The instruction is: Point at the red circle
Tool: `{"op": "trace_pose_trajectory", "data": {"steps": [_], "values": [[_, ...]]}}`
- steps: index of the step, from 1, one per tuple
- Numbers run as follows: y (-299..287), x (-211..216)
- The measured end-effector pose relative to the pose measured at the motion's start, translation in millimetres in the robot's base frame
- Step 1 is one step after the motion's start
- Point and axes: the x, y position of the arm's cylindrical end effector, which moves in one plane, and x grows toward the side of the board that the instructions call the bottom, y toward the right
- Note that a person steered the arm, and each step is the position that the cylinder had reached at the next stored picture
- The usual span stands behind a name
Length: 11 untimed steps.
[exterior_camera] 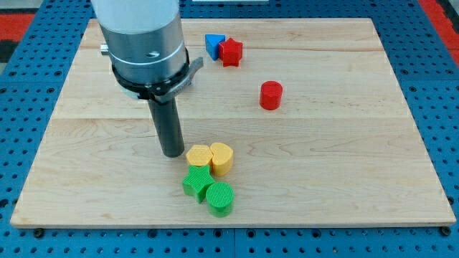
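Note:
The red circle (271, 94) stands alone on the wooden board, right of centre. My tip (173, 153) rests on the board at the centre-left, far down-left of the red circle and just left of a yellow block (199, 155). The rod rises from it to the grey arm body (141, 39) at the view's top left.
A yellow heart-like block (221, 158) touches the first yellow block. Below them sit a green star (197, 182) and a green circle (220, 198). A blue block (214, 45) and a red star (231, 51) touch near the top edge. The board's edge (229, 223) runs along the bottom.

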Motion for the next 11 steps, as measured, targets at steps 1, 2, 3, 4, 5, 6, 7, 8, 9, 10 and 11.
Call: {"op": "trace_pose_trajectory", "data": {"steps": [1,2,3,4,5,6,7,8,9,10,11], "values": [[-20,-1],[-33,3],[-32,-15],[-27,-59],[-27,-74],[-28,-76],[-28,-76],[-12,-68],[21,-48],[59,-37],[103,-41]]}}
